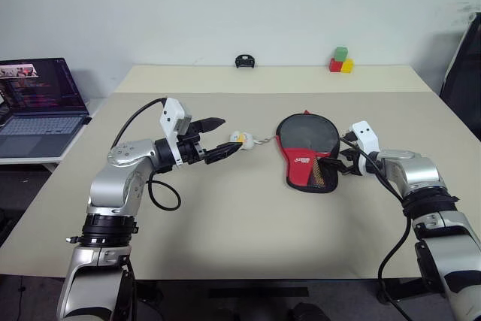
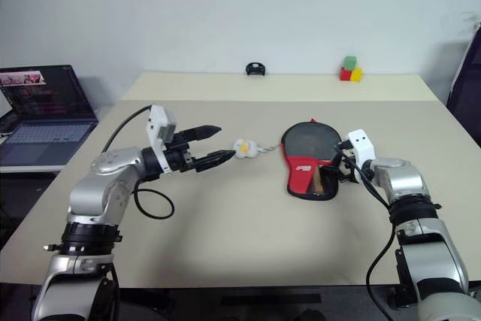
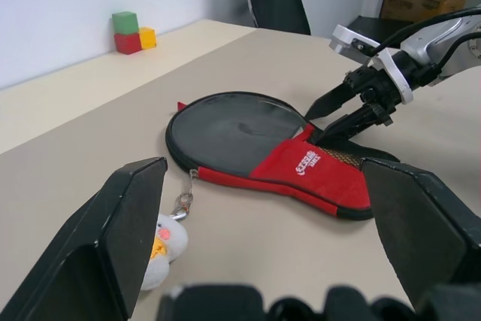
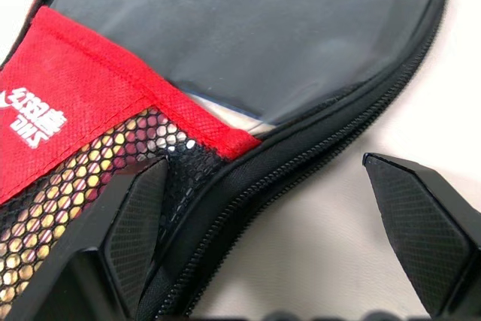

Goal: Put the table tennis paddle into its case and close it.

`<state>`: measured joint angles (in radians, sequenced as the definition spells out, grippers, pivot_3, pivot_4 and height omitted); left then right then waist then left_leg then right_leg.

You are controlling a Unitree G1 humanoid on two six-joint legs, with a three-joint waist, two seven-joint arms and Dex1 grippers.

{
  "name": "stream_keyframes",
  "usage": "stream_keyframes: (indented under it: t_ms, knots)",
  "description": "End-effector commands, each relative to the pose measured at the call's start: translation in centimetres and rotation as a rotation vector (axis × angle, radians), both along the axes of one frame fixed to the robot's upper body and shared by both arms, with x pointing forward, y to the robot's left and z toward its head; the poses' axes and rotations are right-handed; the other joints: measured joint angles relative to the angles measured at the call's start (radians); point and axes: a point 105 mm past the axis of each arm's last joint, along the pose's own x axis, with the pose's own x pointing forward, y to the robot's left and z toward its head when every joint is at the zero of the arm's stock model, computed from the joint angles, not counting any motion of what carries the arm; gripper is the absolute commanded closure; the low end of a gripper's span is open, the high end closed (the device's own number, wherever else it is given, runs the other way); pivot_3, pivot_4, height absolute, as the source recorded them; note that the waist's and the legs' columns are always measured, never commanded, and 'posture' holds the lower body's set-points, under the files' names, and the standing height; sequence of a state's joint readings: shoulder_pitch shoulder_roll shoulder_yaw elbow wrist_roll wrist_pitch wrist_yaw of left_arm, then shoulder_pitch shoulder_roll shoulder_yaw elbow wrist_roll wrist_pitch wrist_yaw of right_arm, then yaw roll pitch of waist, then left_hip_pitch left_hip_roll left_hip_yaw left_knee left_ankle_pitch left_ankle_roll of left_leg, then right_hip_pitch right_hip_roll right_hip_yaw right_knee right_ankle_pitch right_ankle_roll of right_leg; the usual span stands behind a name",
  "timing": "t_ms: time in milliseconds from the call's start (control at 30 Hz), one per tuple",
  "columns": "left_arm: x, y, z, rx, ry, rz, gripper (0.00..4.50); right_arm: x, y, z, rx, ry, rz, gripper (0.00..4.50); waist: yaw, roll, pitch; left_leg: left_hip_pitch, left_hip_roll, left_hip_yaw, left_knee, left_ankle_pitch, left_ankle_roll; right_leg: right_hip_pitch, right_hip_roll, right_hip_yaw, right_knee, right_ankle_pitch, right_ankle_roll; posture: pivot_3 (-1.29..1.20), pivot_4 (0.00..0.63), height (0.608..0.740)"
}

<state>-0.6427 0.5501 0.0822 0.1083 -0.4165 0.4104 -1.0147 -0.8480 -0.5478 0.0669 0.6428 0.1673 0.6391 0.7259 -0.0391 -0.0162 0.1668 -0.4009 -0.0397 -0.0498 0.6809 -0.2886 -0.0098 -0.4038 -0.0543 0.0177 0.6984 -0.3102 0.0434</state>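
Note:
The case (image 1: 307, 148), black with a red lower part and a white logo, lies flat on the table (image 1: 248, 231) right of centre. Through its black mesh pocket (image 4: 83, 186) something wood-coloured and red shows; the rest of the table tennis paddle is hidden. A white-yellow ball charm (image 1: 240, 139) lies left of the case, joined to the case's edge by a short chain (image 3: 184, 199). My left gripper (image 1: 229, 134) hovers open just left of the charm. Open as well, my right gripper (image 1: 338, 165) straddles the zipper edge (image 4: 301, 163) at the case's lower right.
An open laptop (image 1: 37, 103) sits on a side desk at the left. Red, green and yellow blocks (image 1: 341, 60) and a small black object (image 1: 244, 61) stand along the table's far edge. A black chair (image 1: 466, 73) is at the far right.

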Motion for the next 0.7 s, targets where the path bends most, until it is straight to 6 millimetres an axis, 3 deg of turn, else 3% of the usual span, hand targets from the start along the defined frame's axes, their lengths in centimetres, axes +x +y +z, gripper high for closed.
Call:
stream_keyframes:
  t_ms: [33, 233, 467, 700]
  knots:
    - [-0.4, 0.1, 1.4, 0.015, -0.065, -0.007, 0.00, -0.3, 1.1, -0.5, -0.017, 0.029, 0.046, 0.55, -0.003, 0.000, 0.000, 0.000, 0.000, 0.000, 0.000, 0.000, 0.000, 0.000, 0.000, 0.000, 0.000, 0.000, 0.000, 0.00, 0.150, 0.740]
    - [-0.5, 0.6, 1.2, 0.024, -0.061, 0.005, 0.00, -0.4, 1.1, -0.8, -0.019, 0.045, 0.049, 2.50, -0.005, -0.001, -0.001, 0.000, 0.000, 0.000, 0.000, 0.000, 0.000, 0.000, 0.000, 0.000, 0.000, 0.000, 0.000, 0.00, 0.150, 0.740]
    - [-0.5, 0.7, 0.9, 0.030, -0.055, 0.009, 0.00, -0.4, 0.9, -0.8, 0.016, 0.056, 0.014, 4.46, -0.005, -0.003, -0.002, 0.001, 0.000, 0.000, 0.000, 0.000, 0.000, 0.001, 0.000, 0.000, 0.000, 0.000, 0.000, 0.00, 0.150, 0.740]
    - [-2.3, 3.1, -1.4, 0.133, 0.037, -0.022, 0.00, -1.4, 2.4, -0.7, 0.121, 0.109, 0.043, 4.49, -0.011, -0.002, -0.002, 0.001, 0.000, -0.001, 0.000, 0.000, 0.000, 0.000, 0.000, 0.000, 0.000, 0.000, 0.000, 0.00, 0.150, 0.740]
